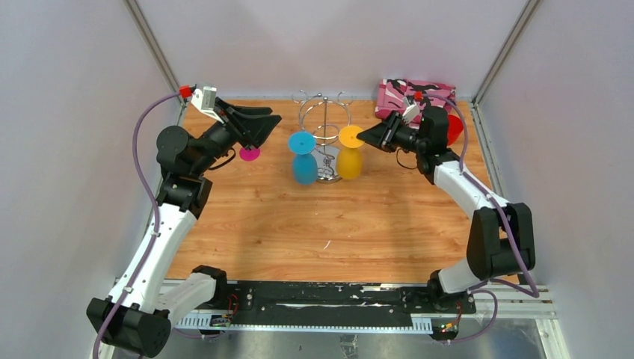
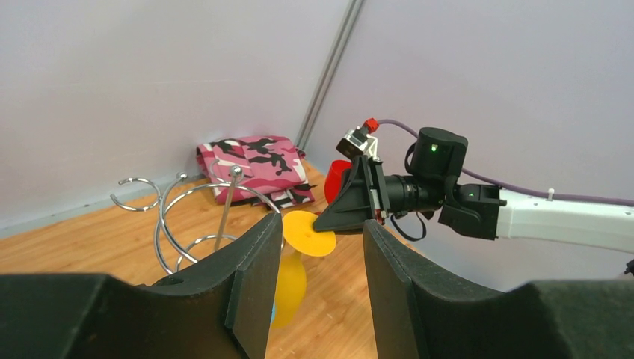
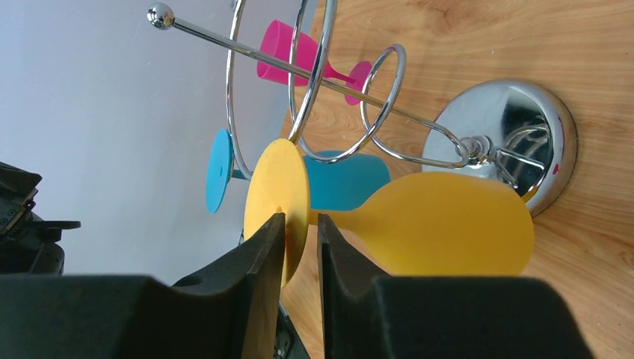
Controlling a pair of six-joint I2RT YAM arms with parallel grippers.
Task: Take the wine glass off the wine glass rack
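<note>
Yellow glass (image 1: pixel 349 157) hung bowl-down on the rack (image 1: pixel 324 120), at its right side, foot caught in a wire loop. The right arm reached in from the right with its wrist level, and the right gripper (image 3: pixel 300 218) had its fingers nearly together on either side of the foot's rim. Whether they actually pinched the disc I could not tell; a sliver of gap seemed to show on one side.

The left arm was bent up and forward on the left, and the left gripper (image 1: pixel 268 129) was about half open with nothing in it, pointing toward the rack.

A blue glass (image 1: pixel 303 166) hung just beside the yellow one, on the rack's left. A pink glass (image 1: pixel 250 154) stood on the table (image 1: pixel 299 232) under the left gripper, mostly hidden from above. A camo cloth (image 1: pixel 415 96) sat at the back right, with something red (image 1: pixel 453 129) partly hidden behind the right wrist.
</note>
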